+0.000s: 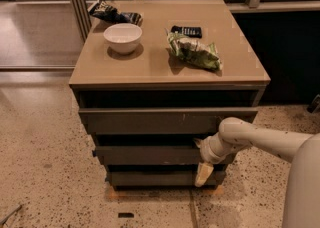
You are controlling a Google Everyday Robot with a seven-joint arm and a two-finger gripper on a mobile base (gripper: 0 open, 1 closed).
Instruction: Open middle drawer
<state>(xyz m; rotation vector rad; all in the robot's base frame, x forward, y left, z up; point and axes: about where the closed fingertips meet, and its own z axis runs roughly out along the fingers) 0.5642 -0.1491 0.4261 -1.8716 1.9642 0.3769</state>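
My claw [202, 164] hangs low against the cabinet face, below the front right corner of the worktop [150, 69], at the end of my one arm, which reaches in from the right. It sits at the right-hand end of the middle drawer [150, 155] and dips partly across the bottom front [155, 177]. It is released, but I cannot tell whether it has any hold on the drawer.

The middle drawer is the second front down beneath the worktop's front edge, under the top front [167, 120] with its pale scuffs. Its long axis runs parallel to that front edge, so nearly all of it stretches away to my claw's left. It looks shut or barely started.

I judge that the coming move turns on this: the pull must go straight out, away from the front edge and square to the drawer's length. Since I am at its right end, an uneven pull could skew it.

The white bowl [122, 37] and green bag [195, 52] lie on top, well clear.
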